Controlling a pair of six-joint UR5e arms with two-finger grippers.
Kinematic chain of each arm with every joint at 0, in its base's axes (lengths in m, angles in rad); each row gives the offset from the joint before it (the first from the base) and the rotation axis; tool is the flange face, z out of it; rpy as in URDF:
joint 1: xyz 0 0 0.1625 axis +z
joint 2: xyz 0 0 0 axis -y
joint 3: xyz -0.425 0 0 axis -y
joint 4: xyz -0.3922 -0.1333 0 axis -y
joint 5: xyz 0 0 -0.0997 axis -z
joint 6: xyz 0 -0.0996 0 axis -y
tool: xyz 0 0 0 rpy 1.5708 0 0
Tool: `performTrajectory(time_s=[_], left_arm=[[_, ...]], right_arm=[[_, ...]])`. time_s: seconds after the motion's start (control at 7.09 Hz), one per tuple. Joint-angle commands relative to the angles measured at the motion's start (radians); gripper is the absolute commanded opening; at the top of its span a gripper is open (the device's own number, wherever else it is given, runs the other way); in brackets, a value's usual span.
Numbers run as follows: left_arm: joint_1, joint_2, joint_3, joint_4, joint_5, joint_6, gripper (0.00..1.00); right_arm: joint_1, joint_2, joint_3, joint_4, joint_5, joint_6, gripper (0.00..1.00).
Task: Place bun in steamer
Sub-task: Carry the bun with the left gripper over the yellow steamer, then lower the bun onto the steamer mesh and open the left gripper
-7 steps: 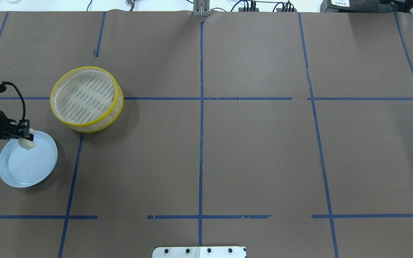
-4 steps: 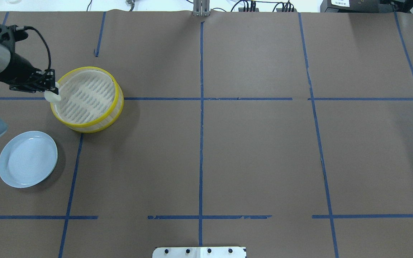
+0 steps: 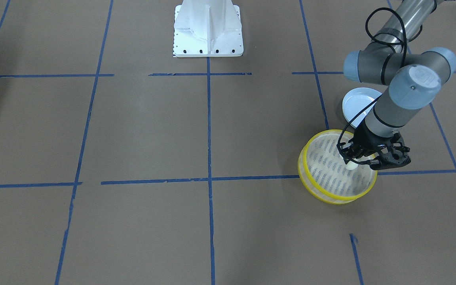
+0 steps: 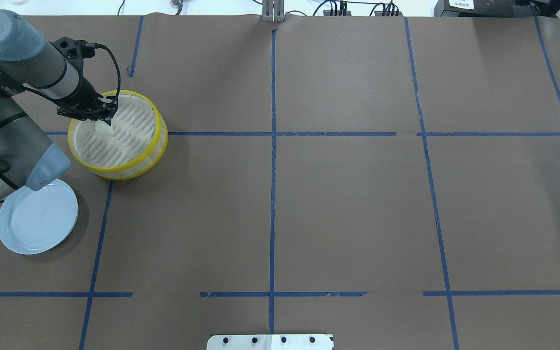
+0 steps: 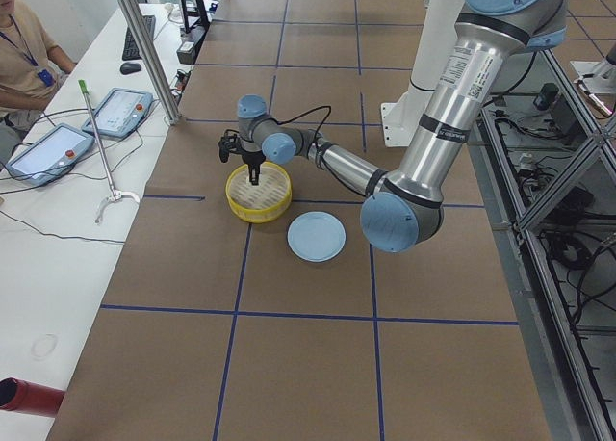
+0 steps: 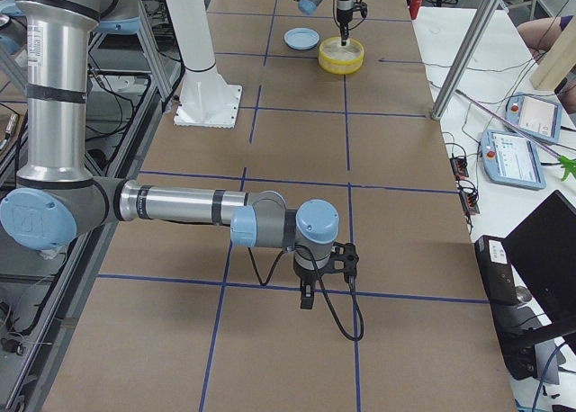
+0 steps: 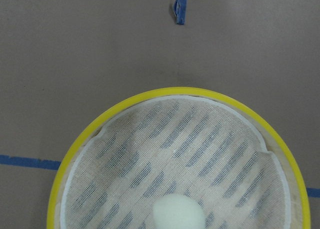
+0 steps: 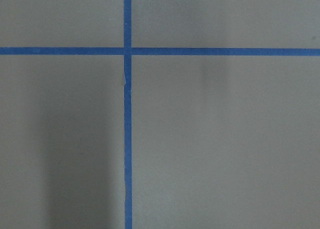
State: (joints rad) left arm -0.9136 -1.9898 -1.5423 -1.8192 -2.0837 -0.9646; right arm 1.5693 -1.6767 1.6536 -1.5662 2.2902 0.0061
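Observation:
The steamer (image 4: 120,173), a round basket with yellow rims and a slotted whitish floor, stands at the table's left. My left gripper (image 4: 105,123) hangs over the steamer's left part, inside the rim, shut on the small cream-white bun (image 4: 103,130). The front-facing view shows the gripper (image 3: 354,162) with the bun (image 3: 351,166) just above the floor of the steamer (image 3: 331,197). In the left wrist view the bun (image 7: 177,212) sits low over the steamer (image 7: 84,139). My right gripper (image 6: 306,297) shows only in the exterior right view, low over bare table; I cannot tell its state.
An empty pale blue plate (image 4: 37,218) lies near the steamer, partly under my left arm's elbow (image 4: 42,167). It also shows in the front-facing view (image 3: 355,103). Blue tape lines cross the brown table. The robot's white base (image 3: 208,29) stands at the table's edge.
My left gripper has carried the bun from the blue plate up and over the steamer's left rim, and now holds it inside the rim. The plate is left empty.

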Motion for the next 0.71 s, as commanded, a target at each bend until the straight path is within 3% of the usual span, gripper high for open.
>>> performTrajectory(time_s=[0.0, 0.56], left_arm=[[0.039, -0.009, 0.031, -0.025, 0.005, -0.008, 0.19], [0.047, -0.003, 0.033, -0.025, 0.007, -0.008, 0.31]], right_arm=[[0.0, 0.0, 0.0, 0.0, 0.0, 0.0, 1.0], [0.0, 0.0, 0.0, 0.0, 0.0, 0.0, 1.0]])
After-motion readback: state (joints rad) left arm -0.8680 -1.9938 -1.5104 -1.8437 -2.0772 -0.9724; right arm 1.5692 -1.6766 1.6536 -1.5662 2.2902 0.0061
